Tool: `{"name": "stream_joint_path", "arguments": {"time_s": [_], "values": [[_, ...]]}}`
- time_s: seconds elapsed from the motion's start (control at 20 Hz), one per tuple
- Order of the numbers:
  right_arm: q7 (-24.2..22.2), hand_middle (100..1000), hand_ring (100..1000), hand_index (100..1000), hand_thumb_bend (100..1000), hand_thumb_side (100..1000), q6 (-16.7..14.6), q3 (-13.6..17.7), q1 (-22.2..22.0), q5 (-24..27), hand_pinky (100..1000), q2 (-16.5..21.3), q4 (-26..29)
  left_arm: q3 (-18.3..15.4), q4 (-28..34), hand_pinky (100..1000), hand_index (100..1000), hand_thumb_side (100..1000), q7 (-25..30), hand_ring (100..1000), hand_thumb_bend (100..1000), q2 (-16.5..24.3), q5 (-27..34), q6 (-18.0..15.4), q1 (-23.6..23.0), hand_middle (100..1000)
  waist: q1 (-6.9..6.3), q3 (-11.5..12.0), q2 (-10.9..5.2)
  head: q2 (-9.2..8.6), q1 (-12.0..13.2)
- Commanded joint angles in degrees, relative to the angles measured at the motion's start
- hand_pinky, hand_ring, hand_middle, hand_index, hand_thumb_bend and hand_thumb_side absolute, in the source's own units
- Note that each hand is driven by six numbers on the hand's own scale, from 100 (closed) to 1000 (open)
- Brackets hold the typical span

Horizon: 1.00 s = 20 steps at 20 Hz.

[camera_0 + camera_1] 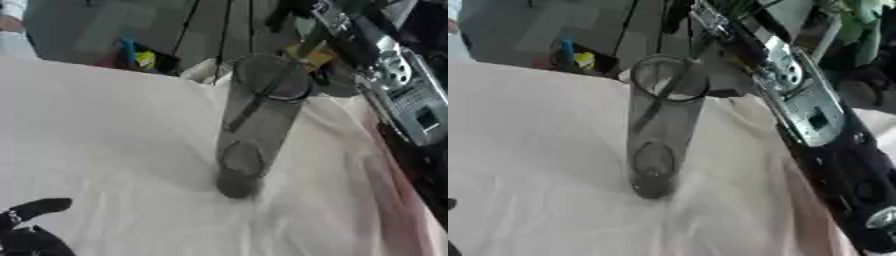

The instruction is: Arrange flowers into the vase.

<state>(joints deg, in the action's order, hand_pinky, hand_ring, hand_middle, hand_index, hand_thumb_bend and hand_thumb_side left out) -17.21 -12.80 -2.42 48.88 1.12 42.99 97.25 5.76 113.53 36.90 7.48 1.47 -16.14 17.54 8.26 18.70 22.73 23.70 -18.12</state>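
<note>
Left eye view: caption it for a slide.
Stem slanting into the clear vase on white cloth; left hand rests lower left.

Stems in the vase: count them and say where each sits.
1. A single dark stem leans inside the clear vase, slanting from the right of the rim down toward the left wall. Others may be hidden by the dark glass.

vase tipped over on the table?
No, the clear vase stands upright on the white cloth, its open rim up and a dark stem leaning inside it.
</note>
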Motion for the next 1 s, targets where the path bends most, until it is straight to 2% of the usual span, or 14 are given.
{"name": "stream_joint_path", "arguments": {"time_s": [0.05, 0.35, 0.8, 1.0], "values": [[-2.5, 472, 1000, 580, 100, 1000, -0.5, 0.9, 0.6, -1.4, 683, 2.2, 0.9, 0.2, 1.1, 418, 762, 1000, 0.3, 614, 100, 0.2, 0.3, 0.0, 0.3, 885, -0.52, -0.1, -1.04, 0.16, 0.1], [-6.5, 545, 1000, 669, 100, 1000, -1.8, 1.3, 0.5, -2.8, 723, 2.4, 0.8, 0.2, 1.1, 418, 762, 1000, 0.5, 616, 100, 0.2, 0.2, 0.1, 0.2, 887, -0.44, -0.1, -0.97, 0.14, 0.1], [-14.5, 650, 1000, 746, 100, 1000, -4.4, 1.9, 1.1, -4.2, 770, 3.1, 0.5, 0.3, 1.1, 418, 762, 1000, 0.9, 617, 100, 0.2, 0.1, 0.1, 0.1, 888, -0.48, -0.2, -1.06, 0.06, 0.1], [-18.3, 670, 1000, 761, 100, 1000, -5.9, 2.2, 1.5, -4.0, 779, 3.6, -0.1, 0.3, 1.1, 419, 762, 1000, 1.0, 618, 100, 0.3, 0.1, 0.0, 0.1, 889, -0.51, -0.3, -1.14, 0.11, 0.0]]}}
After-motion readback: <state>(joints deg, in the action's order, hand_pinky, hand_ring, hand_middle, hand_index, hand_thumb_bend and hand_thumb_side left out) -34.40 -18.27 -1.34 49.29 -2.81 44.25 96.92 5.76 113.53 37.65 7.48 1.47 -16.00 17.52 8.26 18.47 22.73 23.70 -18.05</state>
